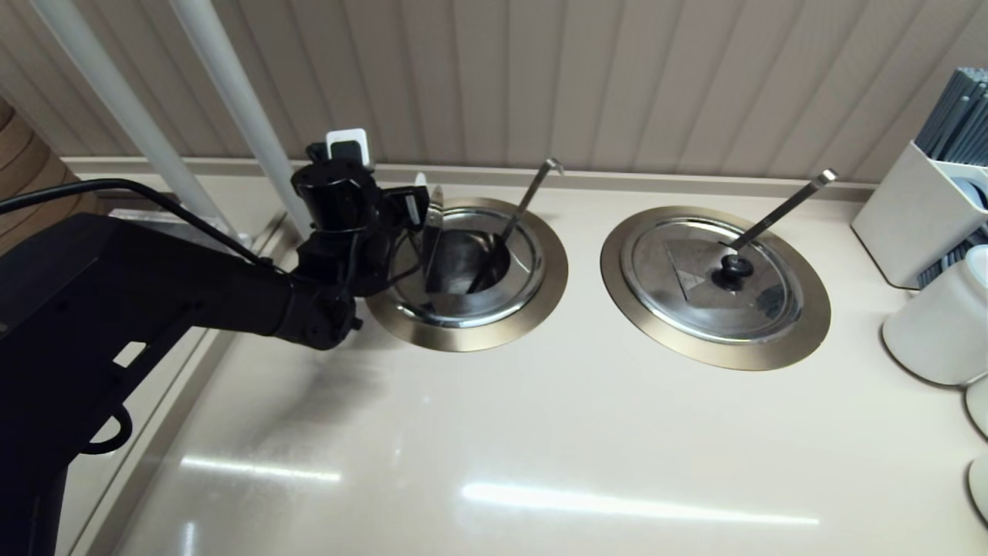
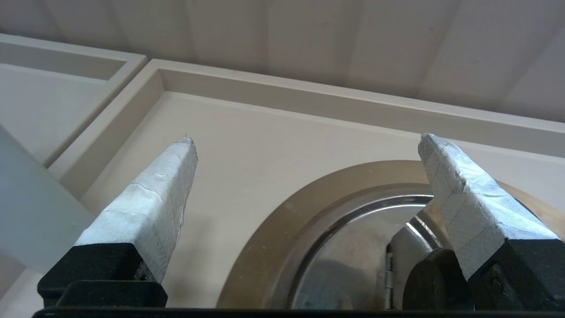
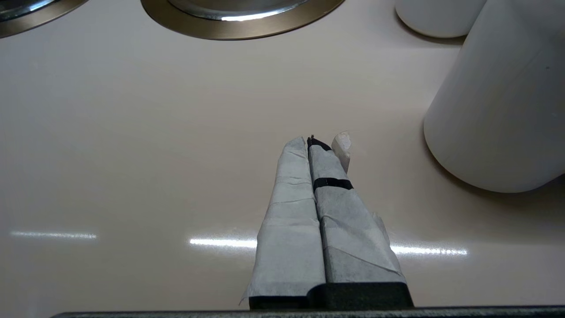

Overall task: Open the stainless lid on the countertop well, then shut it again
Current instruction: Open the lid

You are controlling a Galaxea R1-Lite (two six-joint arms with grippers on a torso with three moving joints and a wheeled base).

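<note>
I'm hovering the left gripper (image 2: 304,145), fingers wide, over the well (image 1: 463,332); lid (image 1: 432,247) is standing upright, knob (image 2: 435,282) beside one finger. I'm planning to centre on it before closing. Right gripper (image 3: 315,143) is idling, fingers pressed together.

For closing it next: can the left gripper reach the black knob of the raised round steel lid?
Probably yes: open left gripper sits beside the black knob, nothing between; right gripper parked, shut.

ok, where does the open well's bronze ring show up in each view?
Head: ring left of centre, around the open well.
Left wrist: ring is the arc at lower centre.
Right wrist: likely the ring sliver in the top left corner.
Shared landmark: the beige counter.
</note>
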